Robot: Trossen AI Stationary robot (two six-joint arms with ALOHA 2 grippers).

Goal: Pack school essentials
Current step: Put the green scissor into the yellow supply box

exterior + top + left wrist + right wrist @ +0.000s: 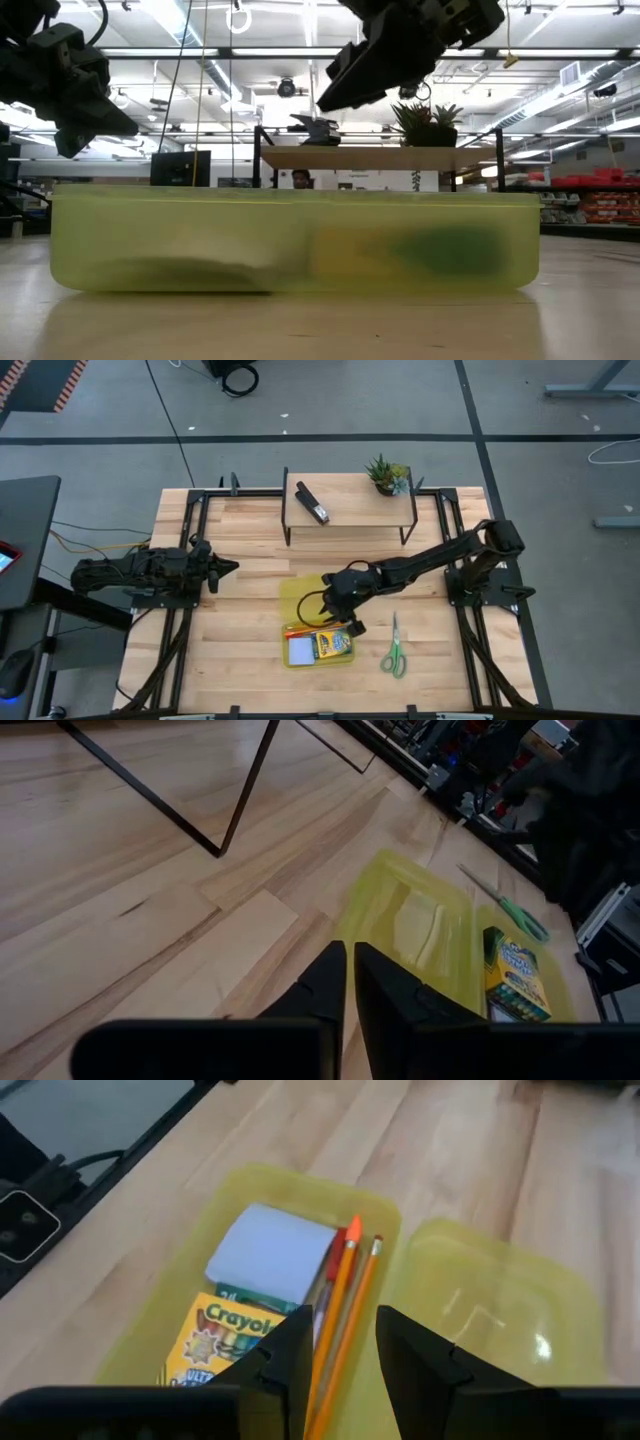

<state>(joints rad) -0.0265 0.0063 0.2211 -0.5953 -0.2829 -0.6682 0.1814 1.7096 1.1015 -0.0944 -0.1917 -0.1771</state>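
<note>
Yellow case (pixel 318 635) on bench (pixel 240 660) holds notepad (pixel 272 1252), crayon box (pixel 222 1337), pencil (pixel 338 1305). Scissors (pixel 393 650) just beside case. Right gripper (pixel 340 615) above case, jaws slightly apart, empty. Left gripper (pixel 350 982) well apart, jaws together.

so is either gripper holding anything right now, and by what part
Nothing is held. The right gripper hangs open and empty above the yellow case, over the pencils. The left gripper is shut on nothing, off to the side.

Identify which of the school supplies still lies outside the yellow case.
The green-handled scissors: they lie on the bare table right of the yellow case, whereas the crayon box, notepad and pencils sit inside it.
</note>
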